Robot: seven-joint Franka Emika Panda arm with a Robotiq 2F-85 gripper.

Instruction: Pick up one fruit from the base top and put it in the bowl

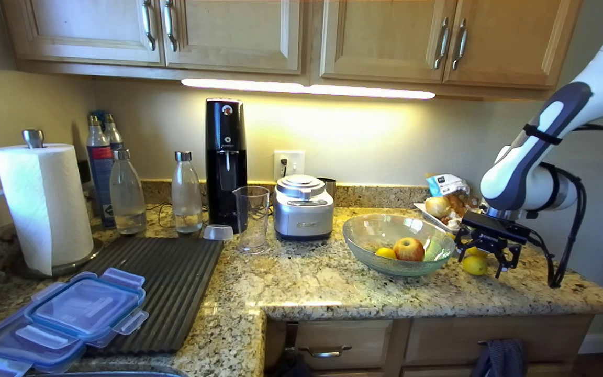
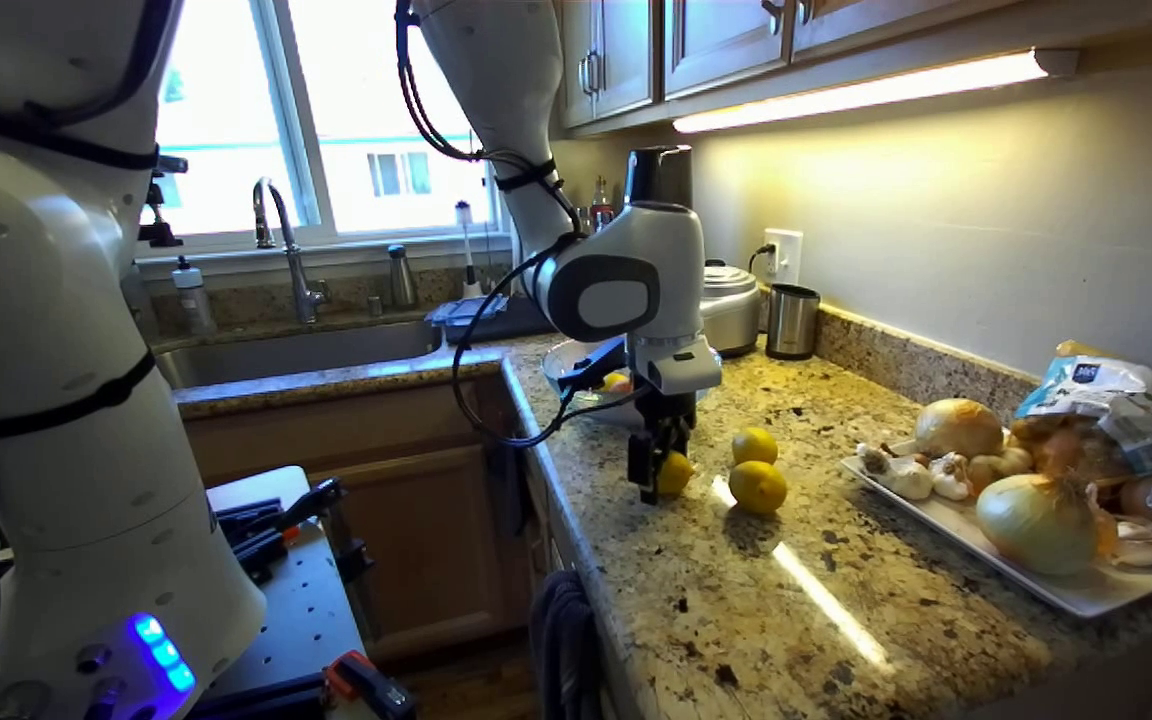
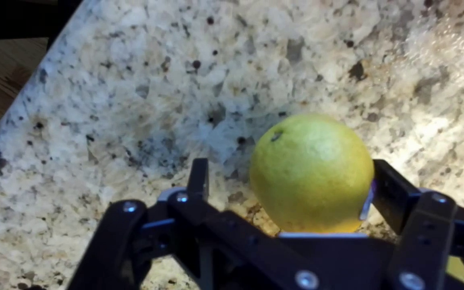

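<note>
In the wrist view, my gripper [image 3: 290,177] is open around a yellow fruit [image 3: 312,169] on the speckled granite base top [image 3: 155,80]. The right finger touches or nearly touches the fruit; a gap shows at the left finger. In an exterior view, the gripper [image 1: 479,264] is low over this fruit [image 1: 474,265]. In an exterior view, the fruit [image 2: 674,475] is partly hidden by the gripper [image 2: 658,465], and two more yellow fruits [image 2: 758,487] lie beside it. The clear glass bowl [image 1: 356,246] holds a yellow fruit [image 1: 386,253] and an orange-red fruit [image 1: 409,249].
A white plate [image 2: 1026,590] with onions and garlic stands near the wall, with a bag [image 2: 1126,400] behind. A food processor [image 1: 304,212] and a clear jug [image 1: 253,220] stand beyond the bowl. The counter's front edge [image 2: 586,560] is close to the gripper.
</note>
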